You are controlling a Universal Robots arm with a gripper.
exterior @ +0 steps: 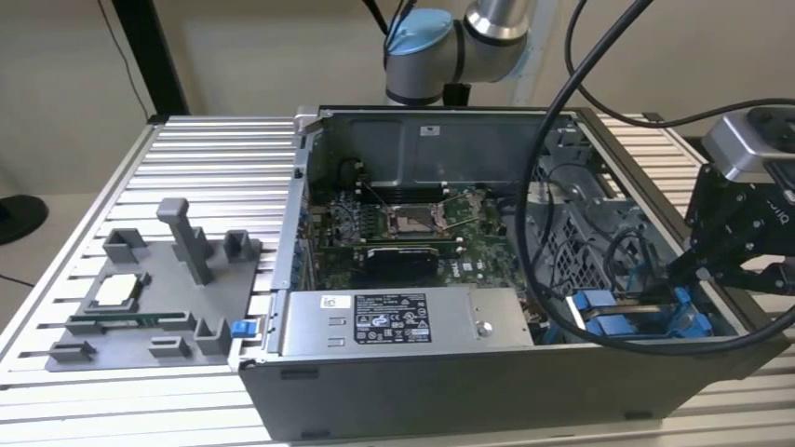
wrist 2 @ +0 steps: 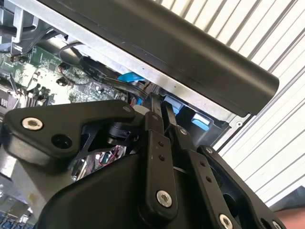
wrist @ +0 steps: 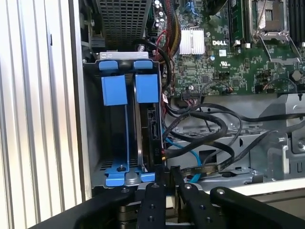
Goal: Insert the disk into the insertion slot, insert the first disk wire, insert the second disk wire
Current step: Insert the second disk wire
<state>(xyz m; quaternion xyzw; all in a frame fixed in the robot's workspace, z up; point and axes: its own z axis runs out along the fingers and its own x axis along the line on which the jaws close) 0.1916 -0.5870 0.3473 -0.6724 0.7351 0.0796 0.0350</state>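
Observation:
The disk (wrist: pixel 151 138) stands on edge in its blue carrier (wrist: pixel 146 88) inside the insertion slot (wrist: pixel 93 119), a grey metal bay at the case's corner. Its connector edge faces the loose cables. A second blue carrier (wrist: pixel 114 88) sits beside it. My gripper (wrist: pixel 170 171) hovers just off the disk's near end, fingers pressed together with nothing seen between them. In the exterior view the gripper (exterior: pixel 680 268) hangs over the blue bay (exterior: pixel 621 317) at the case's right. In the second wrist view the gripper (wrist 2: pixel 161 102) points down at the blue fittings (wrist 2: pixel 129 76).
Black cables (wrist: pixel 209 126) and a thin blue cable (wrist: pixel 193 157) loop beside the bay. The motherboard (wrist: pixel 224 57) lies beyond them. The grey power supply box (exterior: pixel 397 321) sits by the case's front wall. A grey fixture (exterior: pixel 149 298) with parts stands on the ribbed table at the exterior view's left.

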